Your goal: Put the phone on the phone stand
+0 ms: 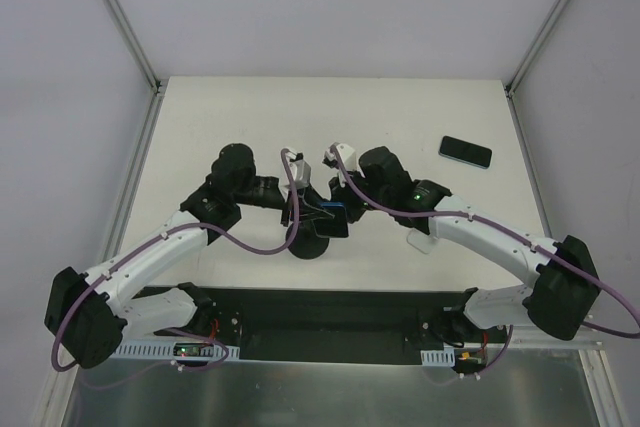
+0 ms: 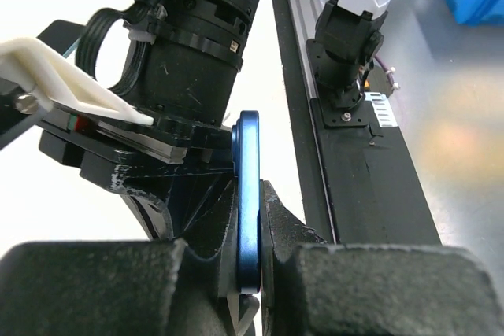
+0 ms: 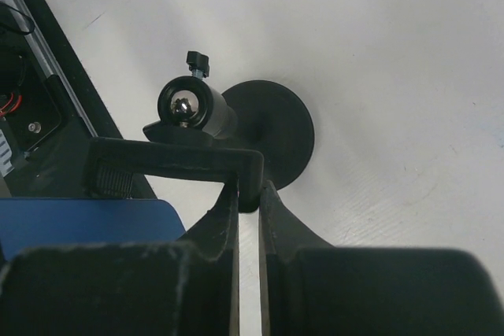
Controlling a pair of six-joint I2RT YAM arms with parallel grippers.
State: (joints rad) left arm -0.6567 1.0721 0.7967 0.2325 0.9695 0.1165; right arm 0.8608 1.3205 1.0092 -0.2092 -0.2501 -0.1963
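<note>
In the left wrist view the blue phone [image 2: 249, 194] stands edge-on, and my left gripper [image 2: 251, 202] is shut on its lower end. From above, that phone [image 1: 334, 214] hangs at the table's middle, just over the black phone stand [image 1: 308, 242]. The right wrist view shows the stand's round base [image 3: 279, 127], its ball joint [image 3: 187, 105] and its clamp bracket [image 3: 173, 161]. My right gripper [image 3: 250, 194] is shut on the bracket's end hook. The phone's blue face [image 3: 87, 222] shows just below that bracket.
A second, black phone [image 1: 465, 151] lies flat at the back right of the table. A small white piece [image 1: 420, 243] sits under the right forearm. The black base rail [image 1: 330, 322] runs along the near edge. Frame posts [image 1: 150, 77] stand at the back corners.
</note>
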